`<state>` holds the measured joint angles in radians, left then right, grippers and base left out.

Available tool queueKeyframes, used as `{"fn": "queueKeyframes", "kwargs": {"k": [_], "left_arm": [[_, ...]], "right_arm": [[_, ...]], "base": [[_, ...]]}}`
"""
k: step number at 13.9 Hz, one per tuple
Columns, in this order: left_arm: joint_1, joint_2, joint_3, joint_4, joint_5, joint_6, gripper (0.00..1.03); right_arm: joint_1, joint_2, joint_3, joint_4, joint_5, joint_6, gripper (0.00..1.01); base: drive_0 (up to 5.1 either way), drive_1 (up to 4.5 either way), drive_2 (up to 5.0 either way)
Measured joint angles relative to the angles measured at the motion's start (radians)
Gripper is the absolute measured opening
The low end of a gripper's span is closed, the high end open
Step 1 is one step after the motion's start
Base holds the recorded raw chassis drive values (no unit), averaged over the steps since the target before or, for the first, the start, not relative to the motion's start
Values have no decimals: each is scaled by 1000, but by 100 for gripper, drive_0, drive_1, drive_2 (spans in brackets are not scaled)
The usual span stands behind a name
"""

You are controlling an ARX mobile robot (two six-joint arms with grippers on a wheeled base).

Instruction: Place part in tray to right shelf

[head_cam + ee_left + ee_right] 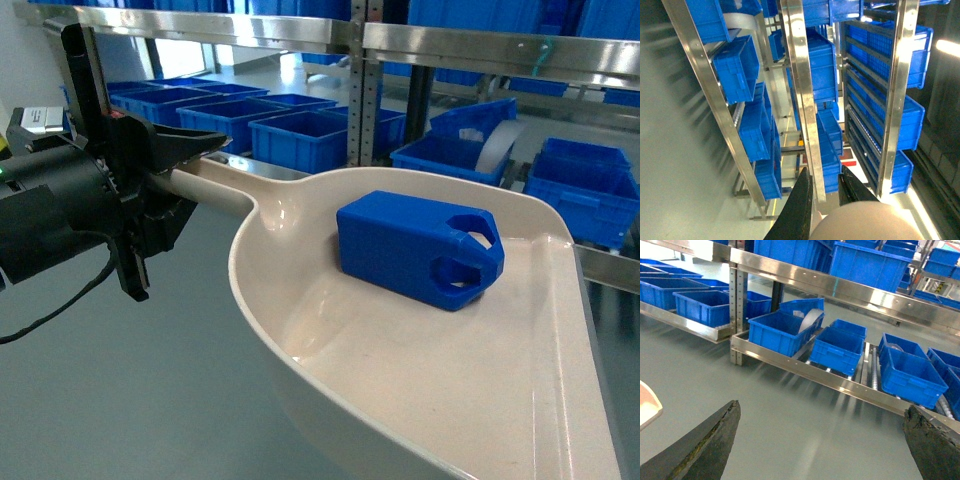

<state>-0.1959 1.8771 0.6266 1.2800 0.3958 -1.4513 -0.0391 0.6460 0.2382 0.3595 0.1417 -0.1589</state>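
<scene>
The right gripper (pixel 822 440) hangs over grey floor, its two dark fingers (pixel 705 447) spread wide with nothing between them. Ahead stands the right shelf (pixel 840 382) (white rollers show between the blue crates (pixel 837 350) on it). A cream tray corner (pixel 649 402) shows at the left edge

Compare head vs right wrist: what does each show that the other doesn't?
Head only: the small bright-blue plastic block lying inside the pale cream plastic scoop tray, and the left gripper with its jaws shut on the tray's long handle.

Right wrist only: the right gripper, jaws spread wide and holding nothing, above grey floor, plus the white roller lanes of the silvery steel rack.

Both: large blue crates on steel shelving; the right wrist catches only a corner of the tray at its left edge.
</scene>
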Motion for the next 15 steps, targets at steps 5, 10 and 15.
{"fn": "queueKeyframes", "kwargs": {"k": [5, 10, 15], "left_arm": [[0, 0, 0, 0, -2, 0, 13], [-1, 0, 0, 0, 0, 0, 13], [2, 0, 0, 0, -3, 0, 13]], "right_arm": [[0, 0, 0, 0, 0, 0, 98], [0, 0, 0, 0, 0, 0, 98], [0, 0, 0, 0, 0, 0, 98]], "base": [[-157, -157, -157], [-160, -160, -160], [-172, -172, -172]]}}
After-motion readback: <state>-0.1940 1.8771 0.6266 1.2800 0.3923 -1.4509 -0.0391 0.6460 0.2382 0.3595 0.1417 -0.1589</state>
